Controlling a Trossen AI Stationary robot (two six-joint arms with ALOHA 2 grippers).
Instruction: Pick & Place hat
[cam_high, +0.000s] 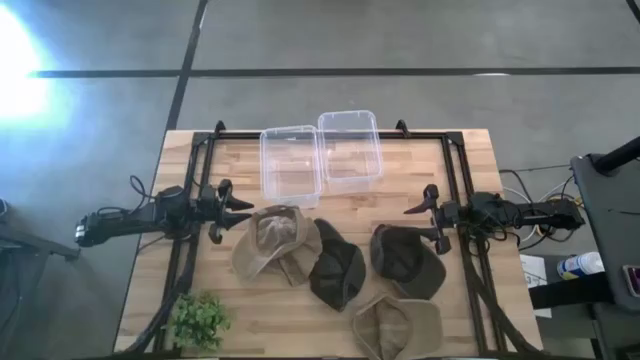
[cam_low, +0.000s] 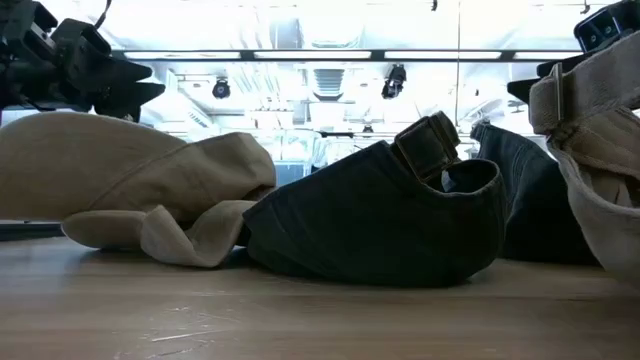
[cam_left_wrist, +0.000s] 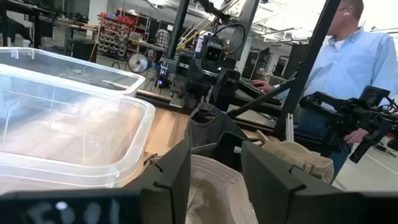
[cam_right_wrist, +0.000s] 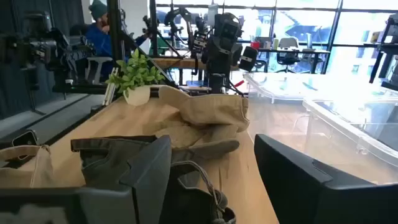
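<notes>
A: Status on the hat pick?

B: Nothing held yet. Left gripper (cam_high: 232, 207) sits near the tabletop's left edge, fingers spread and empty, pointed at the tan hat (cam_high: 277, 243) just beside it. The left wrist view shows that hat's pale fabric right between the two fingers (cam_left_wrist: 173, 180), so it looks lined up as the pick target.

A: Right side?

B: Right gripper (cam_high: 428, 223) is near the right edge, fingers also apart with nothing in them, facing the dark hat (cam_high: 406, 262). The right wrist view shows dark fabric and a strap between its fingers.

A: How many hats?

B: Four, clustered in the middle toward the near edge: the tan one, a dark green hat (cam_high: 336, 275) touching and partly overlapping it, the dark one on the right, and a second tan hat (cam_high: 397, 327) at the near edge.

A: Drop-off?

B: My guess is the two clear bins (cam_high: 321, 155), side by side at the far edge, both empty. They sit within reach of either arm, which likely explains the symmetric pose.

A: Anything in the way?

B: A small potted plant (cam_high: 200, 318) at the near-left corner, well apart from the pick. Overlapping hats could drag each other.
</notes>
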